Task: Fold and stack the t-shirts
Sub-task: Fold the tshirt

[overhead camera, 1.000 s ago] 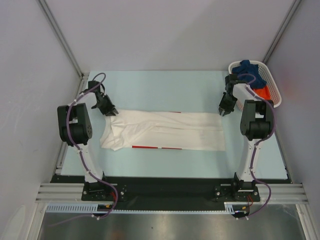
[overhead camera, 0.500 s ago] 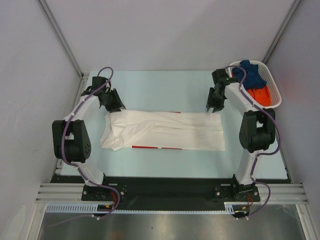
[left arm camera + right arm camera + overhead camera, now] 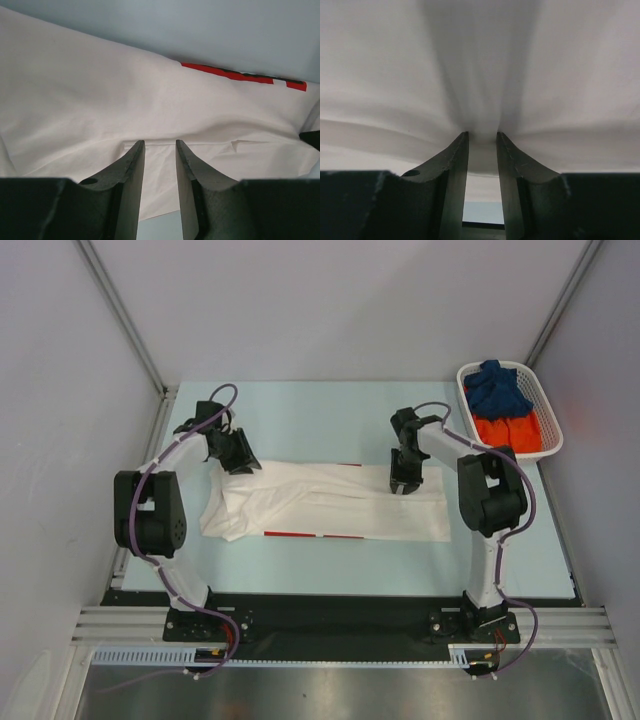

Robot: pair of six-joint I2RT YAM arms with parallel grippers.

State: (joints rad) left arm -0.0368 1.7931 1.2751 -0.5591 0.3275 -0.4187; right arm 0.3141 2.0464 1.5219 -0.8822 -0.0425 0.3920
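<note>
The white t-shirt [image 3: 330, 505] lies folded into a long strip across the middle of the bench [image 3: 320, 415], with a thin red line of print [image 3: 290, 534] along its near edge. The left claw [image 3: 246, 464] sits at the shirt's far-left corner. Its fingers [image 3: 134, 165] stand a narrow gap apart at a crease in the cloth, and I cannot tell whether they grip it. The right claw [image 3: 399, 487] is in from the far edge towards the right end, its fingers a narrow gap apart on a ridge of the shirt that bunches up between its tips. A white lattice basket [image 3: 461, 383] stands in the far-right corner, well apart from the strip. It holds a dark blue t-shirt [image 3: 500, 388] and an orange t-shirt [image 3: 510, 430].
</note>
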